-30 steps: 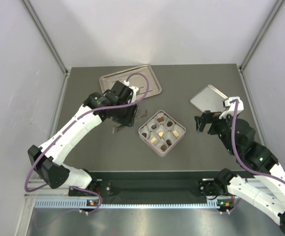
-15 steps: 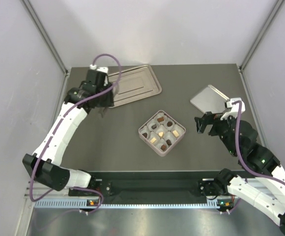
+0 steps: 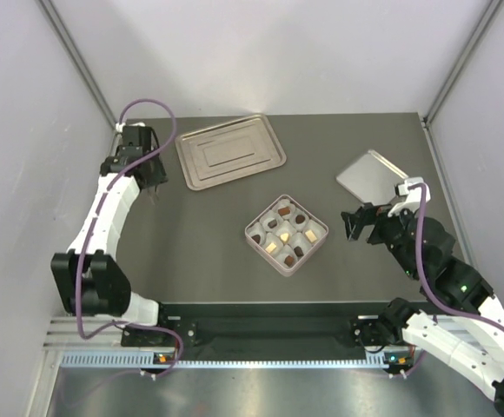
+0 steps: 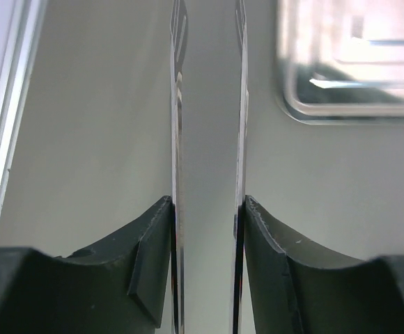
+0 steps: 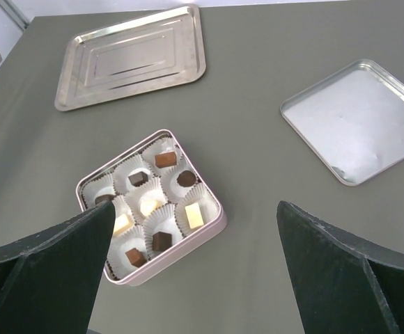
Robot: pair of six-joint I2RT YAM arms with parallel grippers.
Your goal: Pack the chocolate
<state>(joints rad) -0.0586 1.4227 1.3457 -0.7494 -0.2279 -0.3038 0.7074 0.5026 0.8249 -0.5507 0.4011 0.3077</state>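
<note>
The chocolate pieces (image 5: 161, 241), dark brown and cream-white, sit in white paper cups inside the pink square box (image 3: 259, 244), which also shows in the right wrist view (image 5: 209, 230). Every cup I can see holds one piece. My left gripper (image 3: 150, 182) is at the far left of the table, well away from the box. In the left wrist view it (image 4: 207, 202) is shut on thin metal tongs (image 4: 177, 104) with nothing between their blades. My right gripper (image 3: 361, 224) hovers to the right of the box, open and empty (image 5: 195, 207).
A silver metal tray (image 3: 229, 151) lies at the back, left of centre, with no chocolate on it (image 5: 129, 59). A square silver lid (image 3: 369, 174) lies at the back right (image 5: 359, 118). The table's left edge rail (image 4: 0, 139) is close to my left gripper.
My left arm has swung away from the box, past the silver tray, to the far left edge of the table. My right arm has hardly moved.
</note>
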